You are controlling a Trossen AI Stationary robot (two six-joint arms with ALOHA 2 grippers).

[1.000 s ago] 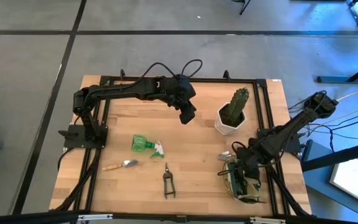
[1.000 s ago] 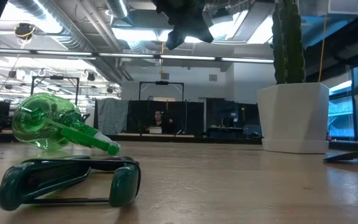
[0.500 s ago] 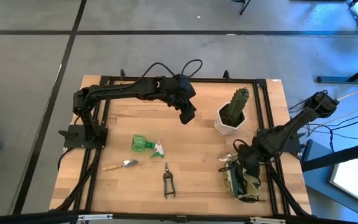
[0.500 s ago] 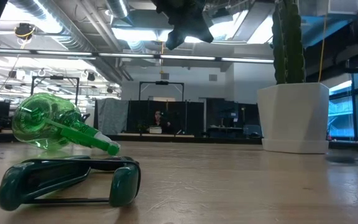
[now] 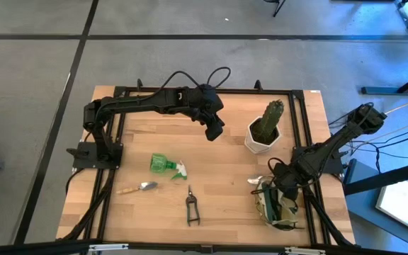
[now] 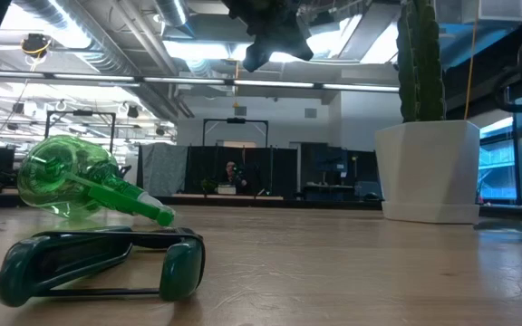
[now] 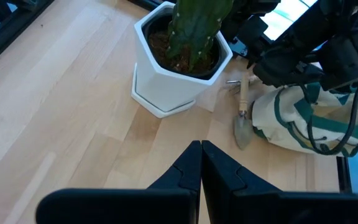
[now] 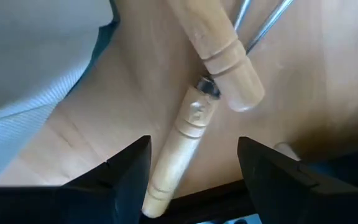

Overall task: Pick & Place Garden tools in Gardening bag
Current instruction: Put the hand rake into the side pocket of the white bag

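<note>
My right claw [image 8: 191, 168] hangs open over a trowel's wooden handle [image 8: 182, 140], beside the gardening bag [image 5: 278, 205]. Rigid, light, smooth wood; I'd grip mid-handle. Left claw [image 7: 201, 165] closed, parked near the pot [image 7: 179, 68].

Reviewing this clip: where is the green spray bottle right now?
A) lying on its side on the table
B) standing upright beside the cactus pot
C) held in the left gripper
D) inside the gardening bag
A: the green spray bottle lies on its side on the table, no gripper near it.
</note>
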